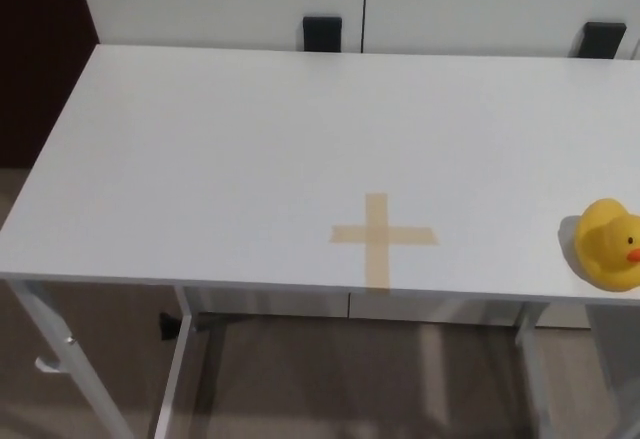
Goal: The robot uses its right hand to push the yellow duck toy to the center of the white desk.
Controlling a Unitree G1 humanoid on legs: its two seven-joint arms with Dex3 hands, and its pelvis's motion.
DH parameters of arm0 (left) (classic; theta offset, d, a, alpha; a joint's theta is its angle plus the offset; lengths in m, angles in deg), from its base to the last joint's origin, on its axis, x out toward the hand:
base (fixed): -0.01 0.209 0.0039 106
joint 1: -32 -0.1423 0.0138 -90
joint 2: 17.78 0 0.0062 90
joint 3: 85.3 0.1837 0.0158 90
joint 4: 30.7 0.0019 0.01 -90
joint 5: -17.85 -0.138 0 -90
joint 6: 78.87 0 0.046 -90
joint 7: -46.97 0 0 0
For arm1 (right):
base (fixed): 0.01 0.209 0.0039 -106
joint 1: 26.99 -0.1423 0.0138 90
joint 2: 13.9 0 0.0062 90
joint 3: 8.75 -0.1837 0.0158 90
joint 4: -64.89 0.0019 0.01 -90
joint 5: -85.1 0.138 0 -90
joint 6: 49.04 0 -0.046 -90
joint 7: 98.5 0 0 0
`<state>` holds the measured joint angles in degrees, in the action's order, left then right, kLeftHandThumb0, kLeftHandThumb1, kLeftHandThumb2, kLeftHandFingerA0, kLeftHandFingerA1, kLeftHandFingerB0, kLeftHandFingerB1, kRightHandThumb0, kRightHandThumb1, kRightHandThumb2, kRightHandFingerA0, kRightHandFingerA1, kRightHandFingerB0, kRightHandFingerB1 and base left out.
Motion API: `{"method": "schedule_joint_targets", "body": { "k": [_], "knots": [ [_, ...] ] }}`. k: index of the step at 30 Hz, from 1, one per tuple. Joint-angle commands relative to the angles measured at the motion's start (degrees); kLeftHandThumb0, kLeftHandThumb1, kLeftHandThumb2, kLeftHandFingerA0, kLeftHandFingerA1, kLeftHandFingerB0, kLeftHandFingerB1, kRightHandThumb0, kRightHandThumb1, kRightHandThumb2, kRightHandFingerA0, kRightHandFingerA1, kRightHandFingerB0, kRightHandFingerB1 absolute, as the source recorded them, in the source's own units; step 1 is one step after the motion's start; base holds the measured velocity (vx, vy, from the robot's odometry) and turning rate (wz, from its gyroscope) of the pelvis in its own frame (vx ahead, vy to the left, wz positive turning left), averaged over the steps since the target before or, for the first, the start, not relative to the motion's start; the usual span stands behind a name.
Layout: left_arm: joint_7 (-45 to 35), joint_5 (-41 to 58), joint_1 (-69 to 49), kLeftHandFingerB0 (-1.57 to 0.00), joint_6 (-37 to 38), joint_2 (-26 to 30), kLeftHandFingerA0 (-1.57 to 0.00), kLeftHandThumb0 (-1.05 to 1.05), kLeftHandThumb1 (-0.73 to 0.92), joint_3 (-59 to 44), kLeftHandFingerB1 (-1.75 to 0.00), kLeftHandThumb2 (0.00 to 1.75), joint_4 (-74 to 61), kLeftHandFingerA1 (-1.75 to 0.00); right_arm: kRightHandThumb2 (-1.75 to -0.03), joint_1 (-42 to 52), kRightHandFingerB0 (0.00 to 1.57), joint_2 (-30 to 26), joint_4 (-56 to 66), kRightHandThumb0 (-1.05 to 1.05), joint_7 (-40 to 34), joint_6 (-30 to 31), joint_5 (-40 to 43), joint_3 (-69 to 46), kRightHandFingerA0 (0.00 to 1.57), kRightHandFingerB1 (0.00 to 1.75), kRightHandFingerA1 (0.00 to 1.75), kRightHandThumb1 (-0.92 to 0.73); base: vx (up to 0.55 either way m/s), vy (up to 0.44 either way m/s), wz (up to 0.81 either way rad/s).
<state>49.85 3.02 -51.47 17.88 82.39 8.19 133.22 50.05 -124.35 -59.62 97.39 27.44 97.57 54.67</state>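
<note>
A yellow duck toy (609, 243) with an orange beak stands upright on the white desk (250, 149), at the picture's right edge and close to the desk's front edge. Its beak points right, and the frame cuts off part of it. A cross of tan tape (381, 238) lies on the desk near the front edge, well to the left of the duck. Neither of my hands shows in the head view.
Two black brackets (322, 33) (603, 39) sit behind the desk's far edge against white panels. Under the front edge run the desk's white legs (180, 369) above a brown floor. A dark surface fills the far left.
</note>
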Motion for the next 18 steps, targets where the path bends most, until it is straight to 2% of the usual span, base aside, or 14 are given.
{"method": "schedule_joint_targets", "body": {
  "k": [1, 2, 3, 4, 7, 8, 9, 10, 12, 13, 15, 16, 17, 18],
  "knots": [
    [1.14, -0.5, 0.32, -1.49, 2.54, 0.38, -1.49, 0.05, -0.46, 0.36, -0.8, 1.48, 0.42, -0.88, -1.13, -4.75, 0.05, 3.56, 2.97, -0.68, -3.42, 5.55, -6.52, 8.54, 0.03, 0.37, 0.4, -0.76, 0.0, 0.0, 0.0],
    [1.16, -0.43, 0.22, -1.36, 2.51, 0.42, -1.47, 0.04, -0.4, 0.33, -0.85, 1.41, 0.3, -0.98, -0.75, -5.24, 0.1, 4.29, 2.66, -0.77, -3.22, 5.56, -6.23, 9.19, 0.11, 0.25, 0.3, -0.92, 0.0, 0.0, 0.0],
    [1.18, -0.38, 0.15, -1.36, 2.5, 0.44, -1.47, 0.04, -0.4, 0.31, -0.85, 1.41, 0.22, -0.98, -0.75, -5.61, 0.1, 4.82, 2.45, -0.77, -3.15, 5.61, -6.0, 9.74, 0.11, 0.25, 0.3, -0.92, 0.0, 0.0, 0.0],
    [1.09, -0.23, 0.09, -1.41, 2.39, 0.42, -1.46, 0.05, -0.45, 0.26, -0.83, 1.48, 0.03, -0.96, -1.14, -6.12, 0.0, 5.61, 1.99, -0.76, -3.26, 5.68, -5.88, 10.56, 0.04, 0.35, 0.45, -0.74, 0.0, 0.0, 0.0],
    [0.99, -0.48, -0.02, -1.41, 2.62, 0.41, -1.43, 0.06, -0.47, 0.61, -0.83, 1.5, -0.2, -0.93, -1.15, -6.92, 0.0, 6.8, 0.91, -0.75, -3.57, 6.45, -6.61, 12.18, 0.03, 0.34, 0.45, -0.75, 0.0, 0.0, 0.0],
    [0.99, -0.74, -0.03, -1.41, 3.12, 0.36, -1.48, 0.07, -0.52, 0.92, -0.79, 1.46, -0.13, -0.89, -1.15, -7.43, 0.0, 7.47, -0.12, -0.85, -3.77, 6.73, -7.03, 13.02, 0.11, 0.31, 0.47, -0.81, 0.0, 0.0, 0.0],
    [0.99, -0.76, -0.02, -1.41, 3.21, 0.34, -1.48, 0.07, -0.52, 0.97, -0.79, 1.46, -0.11, -0.89, -1.15, -7.52, 0.0, 7.55, -0.36, -0.85, -3.86, 6.73, -7.09, 13.16, 0.11, 0.31, 0.47, -0.81, 0.0, 0.0, 0.0],
    [0.87, -0.12, 0.31, -1.42, 2.54, -0.08, -1.41, 0.05, -0.52, 0.41, -0.88, 1.39, 0.26, -0.96, -1.16, -8.64, 0.0, 9.47, -3.42, -0.79, -4.38, 5.47, -7.89, 14.5, 0.12, 0.37, 0.49, -0.76, 0.0, 0.0, 0.0],
    [0.84, 0.18, 0.44, -1.42, 2.23, -0.29, -1.41, 0.05, -0.52, 0.18, -0.88, 1.39, 0.42, -0.96, -1.16, -9.22, 0.0, 10.23, -4.89, -0.79, -4.63, 4.86, -8.25, 15.1, 0.12, 0.37, 0.49, -0.76, 0.0, 0.0, 0.0],
    [1.07, -0.03, 0.25, -1.47, 2.31, -0.26, -1.46, 0.06, -0.57, 0.38, -0.85, 1.52, 0.06, -0.89, -1.12, -9.67, 0.04, 10.77, -6.19, -0.81, -4.82, 3.93, -8.33, 15.37, 0.08, 0.41, 0.48, -0.77, 0.0, 0.0, 0.0],
    [1.24, -0.19, 0.11, -1.47, 2.36, -0.24, -1.46, 0.06, -0.57, 0.52, -0.85, 1.52, -0.21, -0.89, -1.12, -9.97, 0.04, 11.18, -7.11, -0.81, -4.96, 3.24, -8.39, 15.56, 0.08, 0.41, 0.48, -0.77, 0.0, 0.0, 0.0],
    [1.39, -0.34, 0.04, -1.49, 2.52, -0.28, -1.48, 0.05, -0.56, 0.65, -0.84, 1.48, -0.29, -0.88, -0.73, -10.3, 0.07, 11.59, -8.04, -0.85, -5.03, 2.78, -8.46, 15.77, 0.14, 0.3, 0.38, -0.92, 0.0, 0.0, 0.0],
    [1.51, -0.62, -0.08, -1.4, 2.77, -0.43, -1.51, 0.03, -0.35, 0.92, -0.87, 1.32, -0.23, -0.96, -0.75, -10.54, 0.07, 12.74, -9.04, -0.81, -5.38, 2.75, -8.75, 16.29, 0.16, 0.3, 0.39, -0.92, 0.0, 0.0, 0.0],
    [1.54, -0.76, -0.16, -1.4, 2.87, -0.5, -1.51, 0.03, -0.35, 1.08, -0.87, 1.32, -0.2, -0.96, -0.75, -10.57, 0.07, 13.41, -9.37, -0.81, -5.63, 2.87, -8.92, 16.56, 0.16, 0.3, 0.39, -0.92, 0.0, 0.0, 0.0]
  ]
}}
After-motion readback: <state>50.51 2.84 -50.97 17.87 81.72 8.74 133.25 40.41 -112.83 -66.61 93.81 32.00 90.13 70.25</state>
